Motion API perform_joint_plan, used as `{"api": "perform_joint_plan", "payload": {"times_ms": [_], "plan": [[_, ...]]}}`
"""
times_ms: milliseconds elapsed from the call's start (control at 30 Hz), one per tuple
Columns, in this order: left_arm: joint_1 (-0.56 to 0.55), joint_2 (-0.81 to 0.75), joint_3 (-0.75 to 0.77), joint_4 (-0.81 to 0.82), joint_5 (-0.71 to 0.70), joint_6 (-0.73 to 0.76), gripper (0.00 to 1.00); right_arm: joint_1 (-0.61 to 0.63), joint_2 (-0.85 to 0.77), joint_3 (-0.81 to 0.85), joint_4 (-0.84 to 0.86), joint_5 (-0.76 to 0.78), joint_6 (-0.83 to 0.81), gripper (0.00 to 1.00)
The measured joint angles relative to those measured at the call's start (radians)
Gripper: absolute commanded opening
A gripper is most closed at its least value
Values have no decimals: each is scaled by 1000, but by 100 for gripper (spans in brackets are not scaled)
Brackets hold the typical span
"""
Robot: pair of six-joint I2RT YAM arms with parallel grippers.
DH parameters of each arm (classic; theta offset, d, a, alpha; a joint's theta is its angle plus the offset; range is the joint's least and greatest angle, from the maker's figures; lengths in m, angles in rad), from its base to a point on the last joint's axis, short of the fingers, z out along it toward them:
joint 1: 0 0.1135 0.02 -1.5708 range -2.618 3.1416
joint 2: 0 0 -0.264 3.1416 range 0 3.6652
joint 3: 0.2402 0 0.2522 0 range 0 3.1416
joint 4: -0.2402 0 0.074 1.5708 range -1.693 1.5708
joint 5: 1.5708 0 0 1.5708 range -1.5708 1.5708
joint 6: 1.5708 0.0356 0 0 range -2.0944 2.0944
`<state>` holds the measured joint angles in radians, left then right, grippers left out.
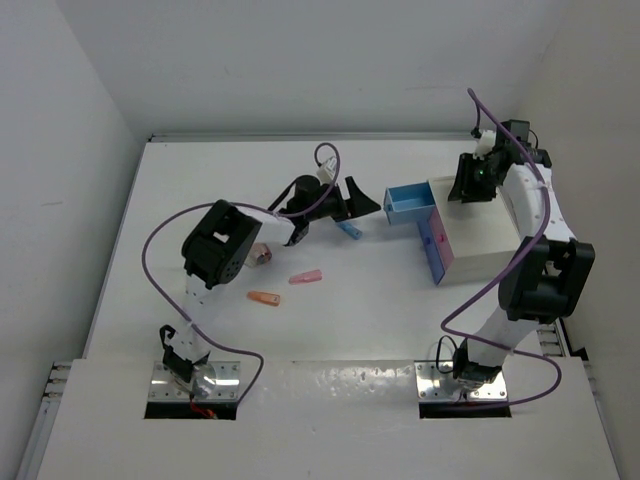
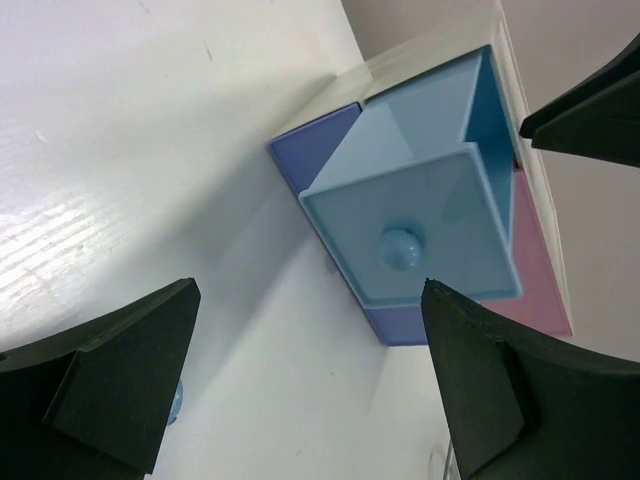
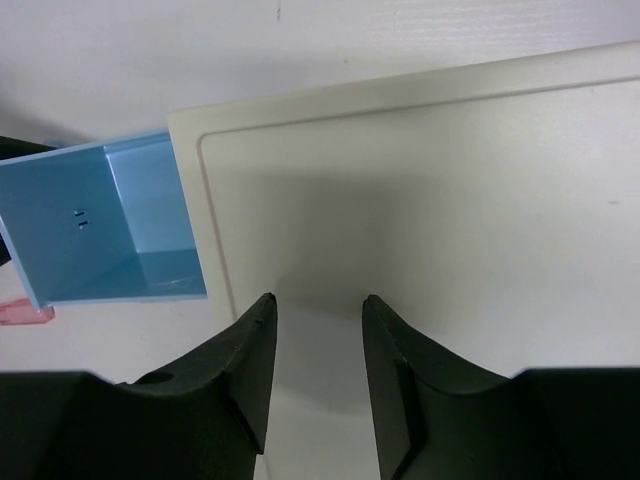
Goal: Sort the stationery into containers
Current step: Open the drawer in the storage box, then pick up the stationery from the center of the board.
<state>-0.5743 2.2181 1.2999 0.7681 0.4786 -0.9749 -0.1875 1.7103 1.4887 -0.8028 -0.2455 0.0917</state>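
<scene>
The blue drawer (image 1: 408,205) stands pulled out to the left of the white cabinet (image 1: 482,245); its inside (image 3: 110,220) looks bare. The pink drawer (image 1: 440,246) is shut. My left gripper (image 1: 350,208) hangs open just left of the blue drawer, facing its knob (image 2: 402,248), with nothing between the fingers. A small blue piece (image 1: 348,230) lies on the table right below it. A pink piece (image 1: 306,277), an orange piece (image 1: 264,298) and a short pink-red cylinder (image 1: 260,254) lie further left. My right gripper (image 1: 470,182) hovers open over the cabinet top (image 3: 430,210).
The cabinet sits at the table's right side near the wall. My left arm's elbow (image 1: 220,245) rises beside the cylinder. The white table (image 1: 200,190) ends at walls on the left, back and right.
</scene>
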Motion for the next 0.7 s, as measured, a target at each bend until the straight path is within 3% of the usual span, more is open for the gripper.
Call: {"api": "perform_joint_plan", "payload": {"times_ms": [133,200,233,267,367,467,600,700], "plan": [[21,-77,12,-115,46,103,100,0,-2,5,-13,0,0,46],[39,-108,76,-301,104,241,100,-1,-2,19,-43,-3,0,61],[47,-125,111,-346,111,275,100,-1,-3,31,-61,-9,-5,61],[57,-156,133,-435,126,357,100,-1,-3,48,-85,-16,-14,71],[99,-319,131,-679,144,602,100,-1,-22,94,-130,-29,-35,84],[181,-517,99,-876,183,872,93,-1,-85,108,-163,-42,-71,85],[372,-712,50,-1152,270,1289,71,0,-209,87,-185,-55,-121,86],[499,-785,-30,-1357,287,1577,66,2,-304,45,-203,-58,-149,86]]}}
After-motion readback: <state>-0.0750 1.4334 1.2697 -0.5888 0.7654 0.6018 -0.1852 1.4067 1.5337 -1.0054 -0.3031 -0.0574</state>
